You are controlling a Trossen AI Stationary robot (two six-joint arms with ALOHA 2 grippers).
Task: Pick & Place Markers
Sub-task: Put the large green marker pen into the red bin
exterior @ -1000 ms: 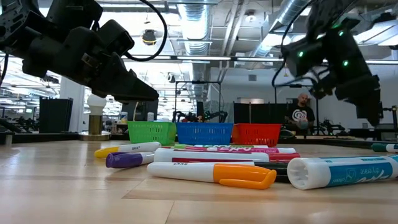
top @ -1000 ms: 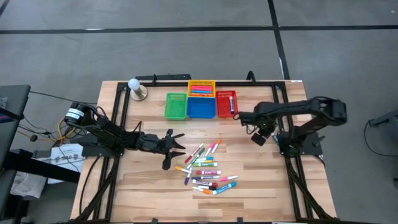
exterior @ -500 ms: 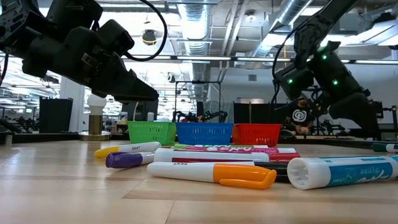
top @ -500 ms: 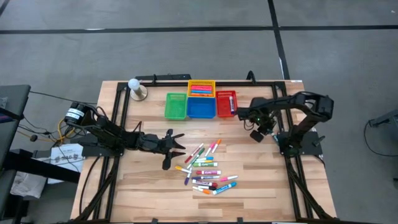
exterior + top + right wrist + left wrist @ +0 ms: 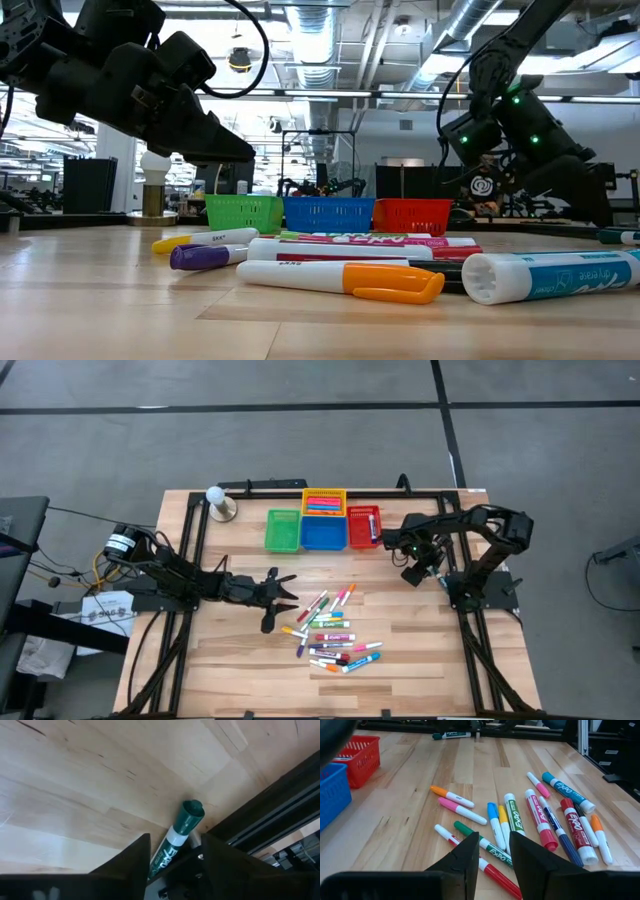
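Several markers (image 5: pixel 330 632) with coloured caps lie loose in a pile on the wooden table (image 5: pixel 230 670). My left gripper (image 5: pixel 492 840) hovers open over the pile's left end (image 5: pixel 288 590), with nothing between its fingers. One green-capped marker (image 5: pixel 176 839) lies apart, flat on the wood against the black frame rail; the left wrist view also shows this marker (image 5: pixel 451 735). My right gripper (image 5: pixel 172 854) points steeply down over it, beside the red basket (image 5: pixel 416 572). It is open, with a finger on each side of the barrel and a gap at both sides.
Green (image 5: pixel 283 531), blue (image 5: pixel 323 533) and red (image 5: pixel 362 527) baskets stand in a row at the back. A yellow basket (image 5: pixel 323 501) behind them holds pink markers. A white ball on a stand (image 5: pixel 217 500) is at the back left. Black frame rails (image 5: pixel 470 650) run along the table's sides.
My right gripper has come down toward the table and drawn a little to the left, toward the red basket, tipping more steeply downward. The markers on the table lie as before.
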